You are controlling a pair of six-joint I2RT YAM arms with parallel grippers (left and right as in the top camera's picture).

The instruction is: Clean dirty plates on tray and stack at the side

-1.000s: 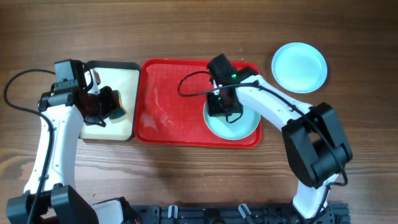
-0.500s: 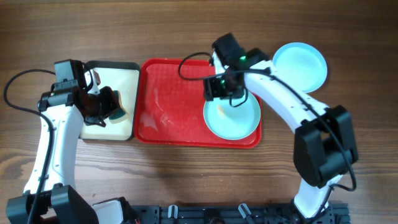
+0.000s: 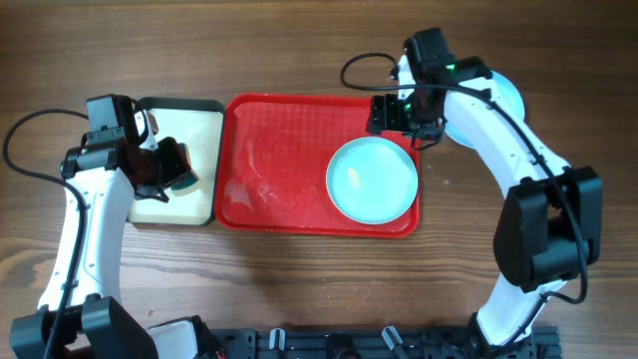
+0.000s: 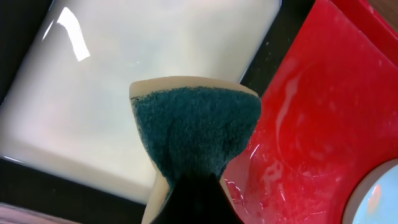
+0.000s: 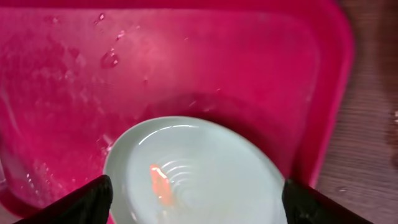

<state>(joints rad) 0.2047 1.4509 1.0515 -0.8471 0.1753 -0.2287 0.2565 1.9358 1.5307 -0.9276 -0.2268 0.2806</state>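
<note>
A teal sponge (image 4: 196, 134) is clenched in the left jaws for scrubbing the pale blue round shallow plate (image 3: 372, 179); the right jaws are released.

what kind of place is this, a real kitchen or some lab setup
Probably a robotics lab bench staged for dishwashing, not a kitchen: two white-and-black robot arms at a wooden table, a wet large red rectangular plastic tray holding a round pale blue plate, and no sink in view.

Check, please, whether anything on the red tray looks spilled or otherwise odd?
Two things: the red tray carries scattered water droplets and a wet sheen, and the pale blue plate lying in it has an orange streak near its middle, perhaps leftover dirt. Nothing looks tipped or broken.
</note>
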